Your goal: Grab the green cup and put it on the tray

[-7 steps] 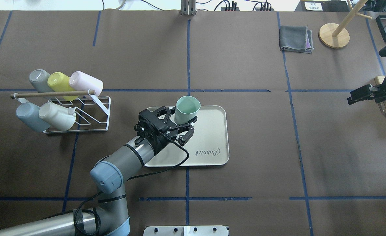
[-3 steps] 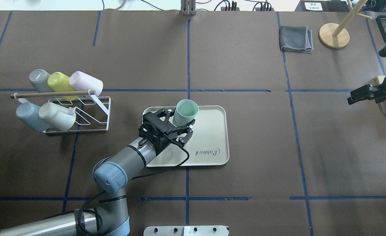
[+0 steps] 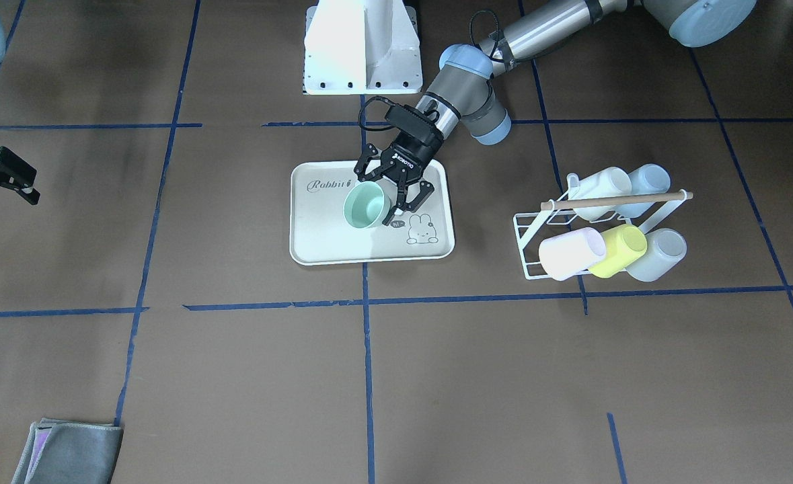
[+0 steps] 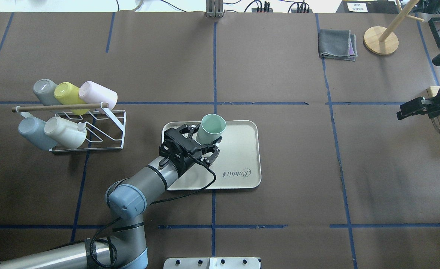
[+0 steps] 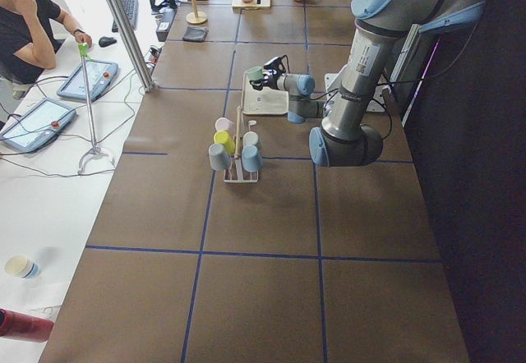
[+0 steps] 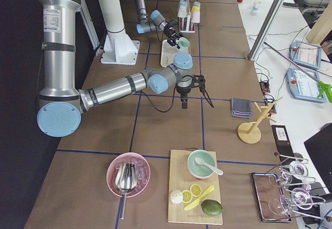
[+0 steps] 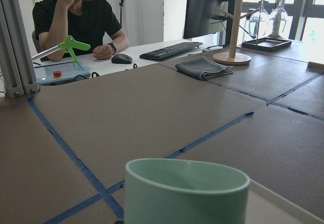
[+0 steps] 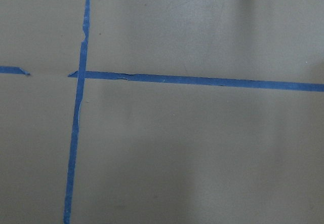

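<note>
The brown-topped desk [image 4: 279, 74] is crossed by blue tape lines [image 4: 214, 67]. A seated man [image 5: 25, 26] leans at a white bench [image 5: 49, 174] past its far edge. At left, a white wire rack [image 4: 109, 129] holds five pastel cups [image 4: 93, 95], tipped on their sides. The cream tray [image 4: 242, 149] lies mid-desk. The green cup [image 4: 212, 126] is pale mint, matte, upright and empty. It is over the tray with the left jaws clenched on its sides; I cannot tell whether its base touches. The right jaws, far right, are open.
</note>
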You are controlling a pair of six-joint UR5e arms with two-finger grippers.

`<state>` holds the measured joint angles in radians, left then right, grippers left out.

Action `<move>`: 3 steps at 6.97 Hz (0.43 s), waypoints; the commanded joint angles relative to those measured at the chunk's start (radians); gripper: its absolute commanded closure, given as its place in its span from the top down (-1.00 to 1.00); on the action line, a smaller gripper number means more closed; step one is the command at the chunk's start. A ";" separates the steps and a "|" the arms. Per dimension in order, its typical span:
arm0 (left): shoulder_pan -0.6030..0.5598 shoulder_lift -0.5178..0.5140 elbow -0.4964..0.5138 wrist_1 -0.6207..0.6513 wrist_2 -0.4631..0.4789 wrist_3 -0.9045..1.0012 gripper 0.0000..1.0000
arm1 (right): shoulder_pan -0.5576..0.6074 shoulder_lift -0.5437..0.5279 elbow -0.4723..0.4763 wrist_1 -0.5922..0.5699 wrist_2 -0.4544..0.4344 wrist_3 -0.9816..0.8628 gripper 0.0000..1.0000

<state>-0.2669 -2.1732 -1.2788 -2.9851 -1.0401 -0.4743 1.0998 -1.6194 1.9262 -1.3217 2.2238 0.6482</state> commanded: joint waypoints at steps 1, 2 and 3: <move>0.000 0.000 -0.001 0.009 0.000 0.016 0.03 | 0.000 0.000 -0.001 0.001 -0.001 -0.001 1.00; 0.000 -0.002 -0.001 0.008 -0.001 0.014 0.07 | 0.000 0.000 -0.001 0.001 -0.001 -0.001 1.00; 0.000 -0.002 -0.002 0.008 -0.002 0.014 0.17 | 0.000 0.000 -0.003 -0.001 -0.001 -0.001 1.00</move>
<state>-0.2669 -2.1747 -1.2798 -2.9772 -1.0411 -0.4602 1.0998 -1.6199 1.9247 -1.3212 2.2228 0.6474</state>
